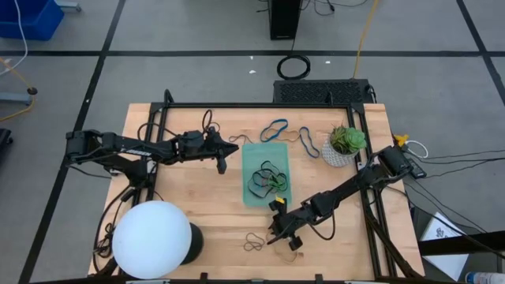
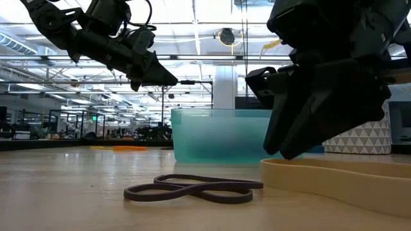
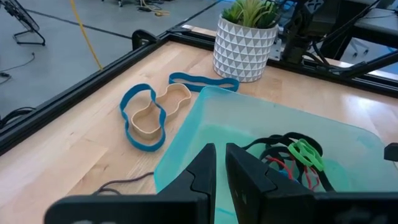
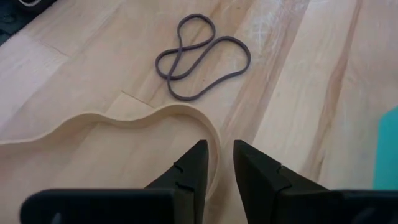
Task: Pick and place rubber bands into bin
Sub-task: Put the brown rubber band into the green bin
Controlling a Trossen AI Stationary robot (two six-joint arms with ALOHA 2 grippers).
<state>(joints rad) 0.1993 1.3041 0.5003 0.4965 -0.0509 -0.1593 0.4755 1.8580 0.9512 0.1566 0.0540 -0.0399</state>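
Right gripper (image 4: 216,163) low over table near bin (image 1: 251,197), fingers narrow, straddling tan band (image 4: 124,121), nothing held; placed to pinch it. Dark band (image 4: 202,56) beside. Left gripper (image 3: 219,171) beside bin, narrow, empty, waiting. Several bands (image 1: 267,178) in bin.

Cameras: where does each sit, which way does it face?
High: overhead, straight down; both arms, translucent teal bin.
Low: tabletop height, level; both grippers overhead, dark twisted rubber band.
Left wrist: past own fingers into bin.
Right wrist: own fingers astride tan rubber band.
Low and right wrist share both bands.
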